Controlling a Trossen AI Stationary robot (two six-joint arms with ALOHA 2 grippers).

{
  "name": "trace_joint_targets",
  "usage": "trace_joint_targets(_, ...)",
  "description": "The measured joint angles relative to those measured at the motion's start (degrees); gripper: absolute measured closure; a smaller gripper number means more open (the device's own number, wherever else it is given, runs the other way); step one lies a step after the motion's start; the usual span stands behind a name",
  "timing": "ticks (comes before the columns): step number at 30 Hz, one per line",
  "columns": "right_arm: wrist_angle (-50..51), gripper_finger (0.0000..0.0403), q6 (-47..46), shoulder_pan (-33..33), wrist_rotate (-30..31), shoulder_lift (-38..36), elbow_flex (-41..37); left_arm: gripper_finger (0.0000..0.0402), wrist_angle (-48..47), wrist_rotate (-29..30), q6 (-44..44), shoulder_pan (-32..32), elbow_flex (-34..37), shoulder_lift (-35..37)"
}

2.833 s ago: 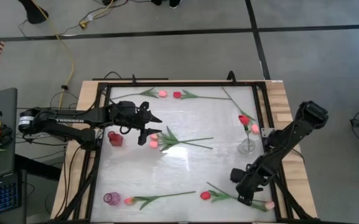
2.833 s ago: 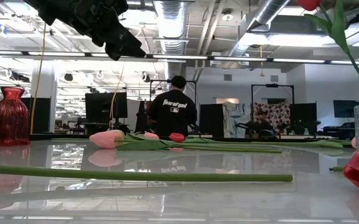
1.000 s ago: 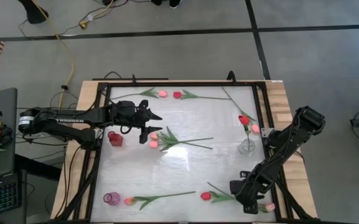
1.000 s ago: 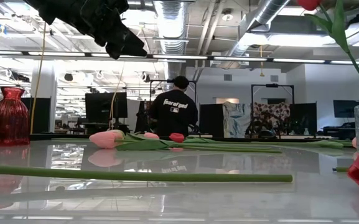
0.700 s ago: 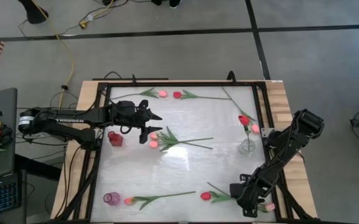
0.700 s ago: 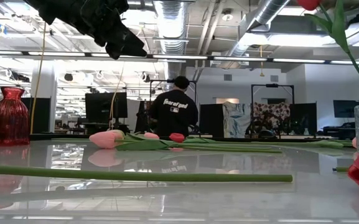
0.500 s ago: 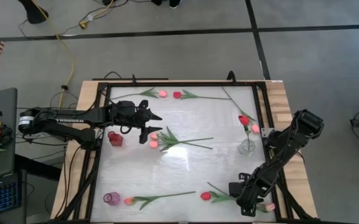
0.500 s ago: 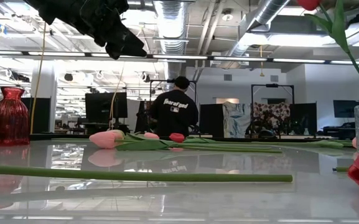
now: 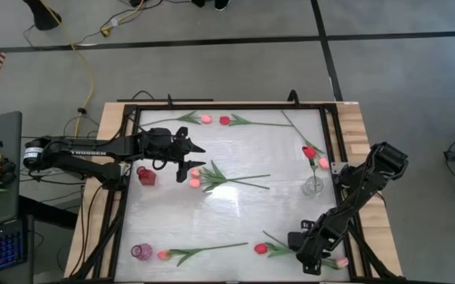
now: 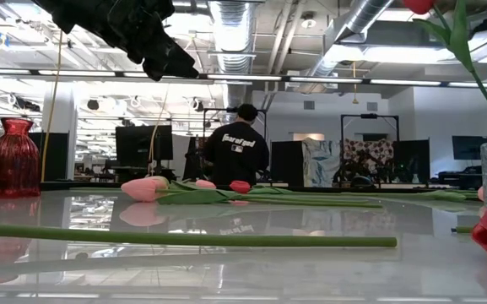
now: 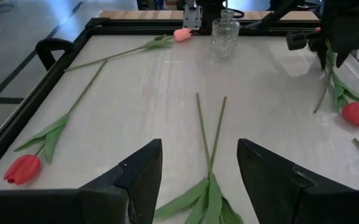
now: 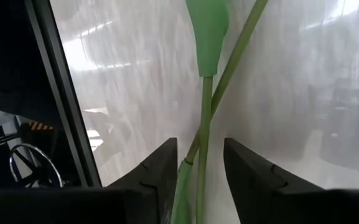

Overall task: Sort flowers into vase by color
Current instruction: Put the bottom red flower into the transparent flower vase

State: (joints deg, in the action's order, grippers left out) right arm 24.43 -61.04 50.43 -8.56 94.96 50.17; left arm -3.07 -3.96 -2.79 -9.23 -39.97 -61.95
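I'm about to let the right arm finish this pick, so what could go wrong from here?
The right gripper, fingers apart, straddles two crossing green stems, so it may pinch both or a leaf. Lifting could drag the red tulip and the pink bud together. The clear vase looks light and could tip on insertion.

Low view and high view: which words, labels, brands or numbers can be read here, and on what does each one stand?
No text can be read with certainty.
White lettering along the left arm: too small to read.
White print on the back of the person's shirt: too blurred to read.
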Motion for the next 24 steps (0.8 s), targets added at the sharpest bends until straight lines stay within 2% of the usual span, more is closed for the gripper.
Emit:
trace_joint_targets(13, -0.1, 0.0381, 0.2, 0.0, -0.6, -0.1, 0.0, 0.0205, 0.0, 0.1, 0.3, 0.0, 0.0, 0.0)
trace_joint_targets(16, -0.1, 0.0387, 0.1, 0.0, -0.6, -0.3, 0.0, 0.0205, 0.0, 0.1, 0.4, 0.0, 0.0, 0.0)
trace_joint_targets(24, 1.3, 0.0369, 0.0, -0.8, 1.0, -2.7, 0.0, 0.0205, 0.0, 0.1, 0.7, 0.0, 0.0, 0.0)
